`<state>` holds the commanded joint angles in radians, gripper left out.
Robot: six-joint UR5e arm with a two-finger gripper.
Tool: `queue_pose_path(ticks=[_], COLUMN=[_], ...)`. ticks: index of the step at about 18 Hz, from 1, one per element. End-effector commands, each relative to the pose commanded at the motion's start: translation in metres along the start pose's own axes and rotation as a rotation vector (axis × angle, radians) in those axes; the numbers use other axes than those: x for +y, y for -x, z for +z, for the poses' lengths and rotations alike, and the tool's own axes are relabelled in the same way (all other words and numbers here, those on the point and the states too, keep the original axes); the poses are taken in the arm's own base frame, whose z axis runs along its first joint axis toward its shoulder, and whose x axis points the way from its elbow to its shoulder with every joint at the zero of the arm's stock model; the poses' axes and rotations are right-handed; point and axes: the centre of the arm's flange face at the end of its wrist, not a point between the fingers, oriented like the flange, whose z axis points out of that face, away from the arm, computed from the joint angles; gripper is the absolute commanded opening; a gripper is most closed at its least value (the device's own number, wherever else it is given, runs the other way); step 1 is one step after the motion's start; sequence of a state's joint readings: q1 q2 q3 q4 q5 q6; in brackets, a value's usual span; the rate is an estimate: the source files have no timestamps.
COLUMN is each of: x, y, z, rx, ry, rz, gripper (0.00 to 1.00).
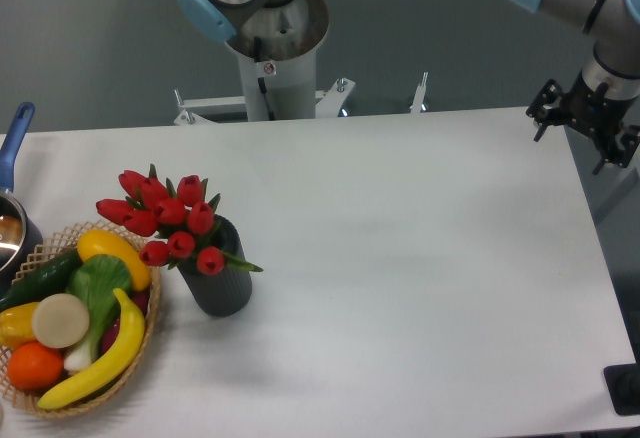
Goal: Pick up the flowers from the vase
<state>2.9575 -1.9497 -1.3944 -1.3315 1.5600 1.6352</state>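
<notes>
Flowers (170, 220): red buds, green leaves. Vase (221, 280): dark grey-black. Left of the vase, wicker basket (148, 343): tan weave, holding yellow banana (100, 362), orange fruit (35, 365), green cucumber (38, 280). Table (400, 258): plain white. Pot handle (14, 138): blue.

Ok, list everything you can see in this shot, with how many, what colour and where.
flowers: one bunch of red tulip buds with green leaves, standing in the vase, left part of the table
vase: one, dark grey-black, right beside the basket
wicker basket: one, tan, front left corner of the table
basket contents: yellow banana, orange fruit, green cucumber, leafy green vegetable, a pale round piece, other yellow produce
pot: one, blue handle, left edge, partly cut off
table: one, white
robot base: grey column with blue caps, behind the table
end effector: one, black, at the table's far right edge, far from the flowers; jaw state unclear
</notes>
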Motion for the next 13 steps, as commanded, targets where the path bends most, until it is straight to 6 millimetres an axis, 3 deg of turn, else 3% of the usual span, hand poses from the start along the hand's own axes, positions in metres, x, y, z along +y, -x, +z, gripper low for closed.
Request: queue_pose_path(ticks=[5, 8, 13], x=[-0.004, -0.003, -0.025], y=[-0.007, -0.009, -0.019], z=[-0.013, -0.011, -0.025], rx=[-0.018, -0.011, -0.025], ry=[-0.001, -0.006, -0.02], rz=[0.005, 0.003, 0.023], gripper=[1.0, 1.0, 1.0])
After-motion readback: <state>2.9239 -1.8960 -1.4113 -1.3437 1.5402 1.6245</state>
